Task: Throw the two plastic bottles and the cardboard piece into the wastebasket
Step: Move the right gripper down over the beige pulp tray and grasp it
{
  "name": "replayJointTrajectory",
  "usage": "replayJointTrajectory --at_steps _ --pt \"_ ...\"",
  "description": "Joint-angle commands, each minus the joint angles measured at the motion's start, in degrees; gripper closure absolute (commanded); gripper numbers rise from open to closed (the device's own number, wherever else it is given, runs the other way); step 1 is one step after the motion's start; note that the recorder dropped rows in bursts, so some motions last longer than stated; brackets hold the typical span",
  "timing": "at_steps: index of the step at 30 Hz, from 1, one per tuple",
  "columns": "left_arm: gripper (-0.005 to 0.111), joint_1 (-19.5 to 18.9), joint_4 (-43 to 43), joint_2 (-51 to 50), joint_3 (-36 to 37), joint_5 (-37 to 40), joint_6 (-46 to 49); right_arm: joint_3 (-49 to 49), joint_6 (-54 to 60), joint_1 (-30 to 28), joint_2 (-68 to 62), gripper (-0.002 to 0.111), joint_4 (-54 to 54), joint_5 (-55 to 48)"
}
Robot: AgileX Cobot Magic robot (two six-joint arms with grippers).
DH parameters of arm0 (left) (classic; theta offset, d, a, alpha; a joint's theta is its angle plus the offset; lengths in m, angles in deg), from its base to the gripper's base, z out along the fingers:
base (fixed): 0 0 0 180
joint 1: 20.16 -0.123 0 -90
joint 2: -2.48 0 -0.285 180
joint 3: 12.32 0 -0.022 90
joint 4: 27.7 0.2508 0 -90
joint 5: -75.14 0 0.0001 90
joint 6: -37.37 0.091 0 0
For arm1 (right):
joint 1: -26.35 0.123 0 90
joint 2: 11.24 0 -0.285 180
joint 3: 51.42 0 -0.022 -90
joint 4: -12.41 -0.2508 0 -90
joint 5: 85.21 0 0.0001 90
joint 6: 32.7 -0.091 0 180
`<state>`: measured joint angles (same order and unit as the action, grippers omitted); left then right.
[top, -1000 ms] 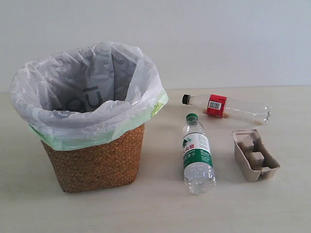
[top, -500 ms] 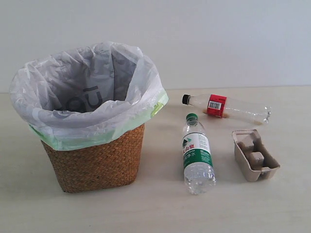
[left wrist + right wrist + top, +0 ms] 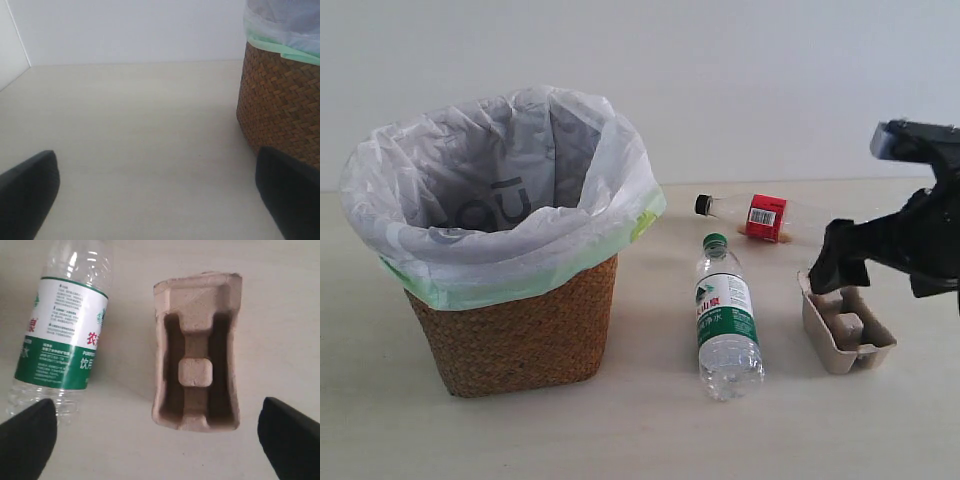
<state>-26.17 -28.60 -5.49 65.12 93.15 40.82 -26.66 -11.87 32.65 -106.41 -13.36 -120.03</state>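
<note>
the pale counter (image 3: 640, 440) fills the lower half of the exterior view. the wastebasket (image 3: 520, 335), brown wicker lined with a white and green bag (image 3: 510, 200), stands at the left of that view. the right hand (image 3: 157, 444) comes in from the right edge, spread wide and holding nothing. the left hand (image 3: 159, 197) is spread too and empty, over bare counter just beside the wicker wall. the green-capped bottle (image 3: 725, 320) lies at centre, its cap toward the top of the frame. the black-capped bottle (image 3: 745, 215) lies above it, partly hidden behind the right arm (image 3: 920, 240). the cardboard piece (image 3: 850, 325) sits at lower right, hollow side up, beneath the right hand.
</note>
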Motion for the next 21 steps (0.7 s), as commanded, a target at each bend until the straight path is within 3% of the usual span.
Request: replayJointTrajectory --at_steps 1,9,21 --pt "-0.001 -0.1 -0.1 0.2 -0.2 -0.4 -0.5 -2.9 4.4 2.8 -7.4 0.004 3.7 3.6" --pt "-0.001 -0.1 -0.1 0.2 -0.2 -0.4 -0.5 -4.4 -6.3 2.9 -14.1 0.004 17.5 6.3" --pt "-0.001 -0.1 -0.1 0.2 -0.2 -0.4 -0.5 -4.4 -6.7 2.9 -20.6 0.004 17.2 10.5"
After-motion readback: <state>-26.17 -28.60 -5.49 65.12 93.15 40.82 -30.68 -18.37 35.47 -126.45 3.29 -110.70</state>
